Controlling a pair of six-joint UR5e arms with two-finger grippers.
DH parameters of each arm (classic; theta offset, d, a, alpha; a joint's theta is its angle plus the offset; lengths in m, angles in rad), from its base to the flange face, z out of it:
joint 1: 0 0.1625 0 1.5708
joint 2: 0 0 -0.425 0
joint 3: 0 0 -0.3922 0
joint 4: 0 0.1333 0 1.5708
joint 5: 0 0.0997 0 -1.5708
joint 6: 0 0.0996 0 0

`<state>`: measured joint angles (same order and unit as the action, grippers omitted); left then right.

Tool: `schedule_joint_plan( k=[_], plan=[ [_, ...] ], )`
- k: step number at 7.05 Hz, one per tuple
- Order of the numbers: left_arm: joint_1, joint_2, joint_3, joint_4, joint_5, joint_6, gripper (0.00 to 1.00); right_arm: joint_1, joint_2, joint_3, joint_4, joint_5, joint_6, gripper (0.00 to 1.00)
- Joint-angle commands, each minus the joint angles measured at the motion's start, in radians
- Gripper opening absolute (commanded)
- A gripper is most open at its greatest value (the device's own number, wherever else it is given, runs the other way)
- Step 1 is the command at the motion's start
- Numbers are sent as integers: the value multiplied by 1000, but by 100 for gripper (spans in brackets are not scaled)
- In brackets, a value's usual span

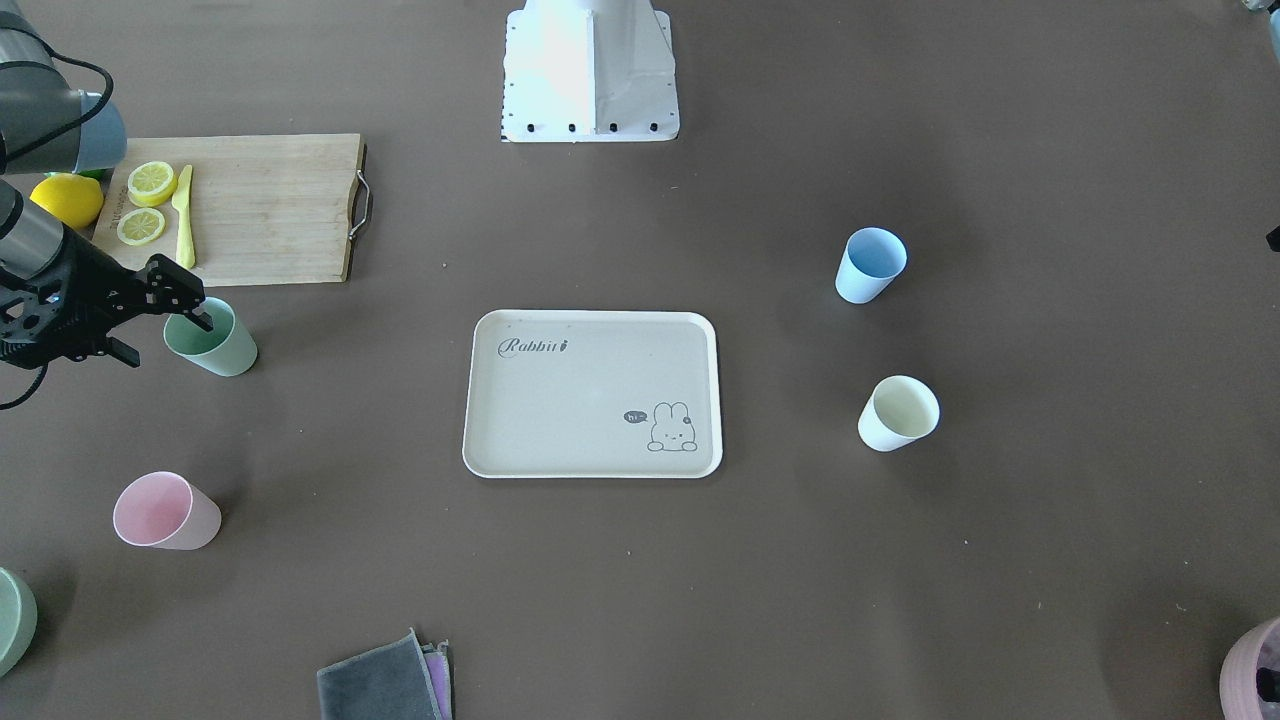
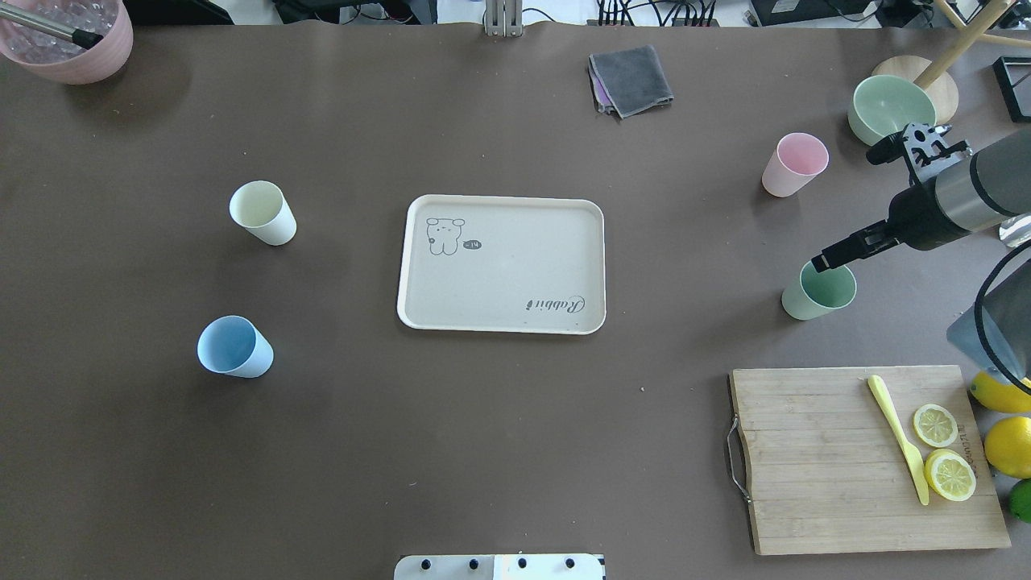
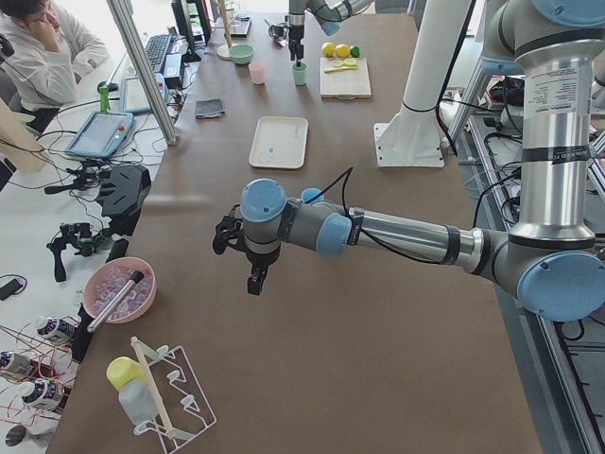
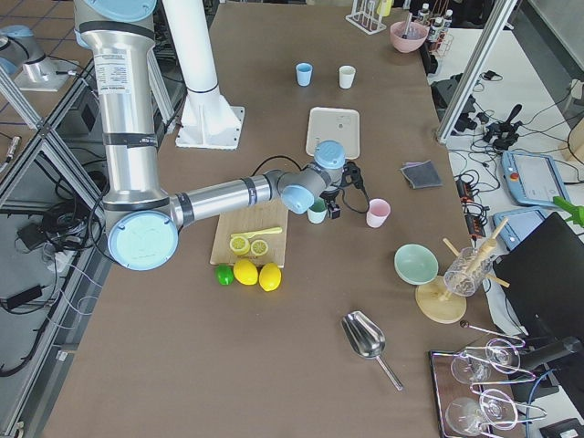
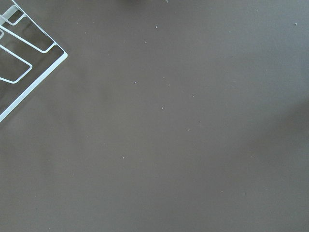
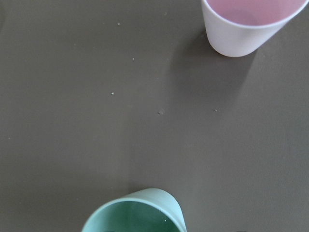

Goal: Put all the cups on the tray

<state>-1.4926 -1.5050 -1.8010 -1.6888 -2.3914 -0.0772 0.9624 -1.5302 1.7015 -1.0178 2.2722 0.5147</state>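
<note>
The beige Rabbit tray (image 1: 590,395) lies mid-table with nothing on it; it also shows in the overhead view (image 2: 515,258). All four cups stand upright on the table, off the tray. The mint cup (image 1: 215,345) (image 2: 817,294) and pink cup (image 1: 165,510) (image 2: 793,165) are on my right side. The blue cup (image 2: 233,346) and cream cup (image 2: 262,212) are on my left side. My right gripper (image 1: 195,318) looks open, tilted down, one fingertip at the mint cup's rim. My left gripper (image 3: 255,279) hovers over bare table near the left end; I cannot tell its state.
A wooden cutting board (image 2: 830,459) with lemon slices and a yellow knife lies near the mint cup. Lemons (image 2: 1007,443) lie beside it. A sage bowl (image 2: 890,105), a grey cloth (image 2: 632,80) and a mauve pot (image 2: 72,40) stand at the far edge.
</note>
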Motion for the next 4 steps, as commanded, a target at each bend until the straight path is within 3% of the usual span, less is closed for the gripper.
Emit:
schedule_joint_plan(
  k=[1, 2, 4],
  plan=[
    [0, 0, 0, -2, 0, 0, 98, -20, -8, -34, -2, -4, -1, 42],
    [0, 0, -3, -14, -2, -1, 98, -21, -4, -37, -4, 10, 4, 0],
    [2, 0, -1, -19, -14, 4, 98, -22, 8, -36, -5, 21, 13, 0]
  ],
)
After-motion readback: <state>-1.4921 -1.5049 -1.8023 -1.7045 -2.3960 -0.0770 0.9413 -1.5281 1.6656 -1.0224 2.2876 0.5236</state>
